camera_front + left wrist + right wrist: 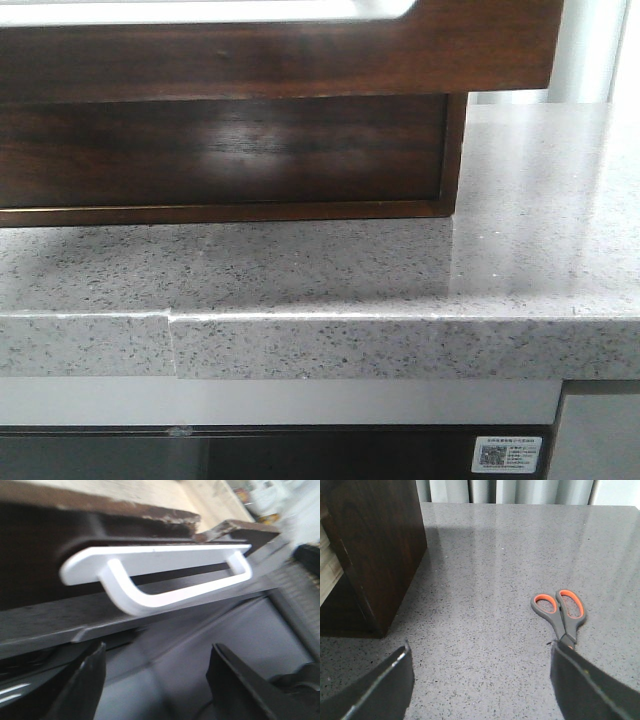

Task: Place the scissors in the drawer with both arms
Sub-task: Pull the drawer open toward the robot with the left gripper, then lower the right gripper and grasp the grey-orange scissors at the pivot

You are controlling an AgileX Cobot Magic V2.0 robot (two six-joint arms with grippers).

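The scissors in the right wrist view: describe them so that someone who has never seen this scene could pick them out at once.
Start at the grey speckled countertop beside the dark brown wooden cabinet. The scissors lie flat on the bare stone, well apart from the cabinet, near one finger of the open right gripper. Their grey handles with orange-lined finger loops are the only bright colour there.

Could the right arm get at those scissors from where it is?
Probably yes. The scissors lie flat on bare countertop, just ahead of the open right gripper; the dark cabinet stands well aside.
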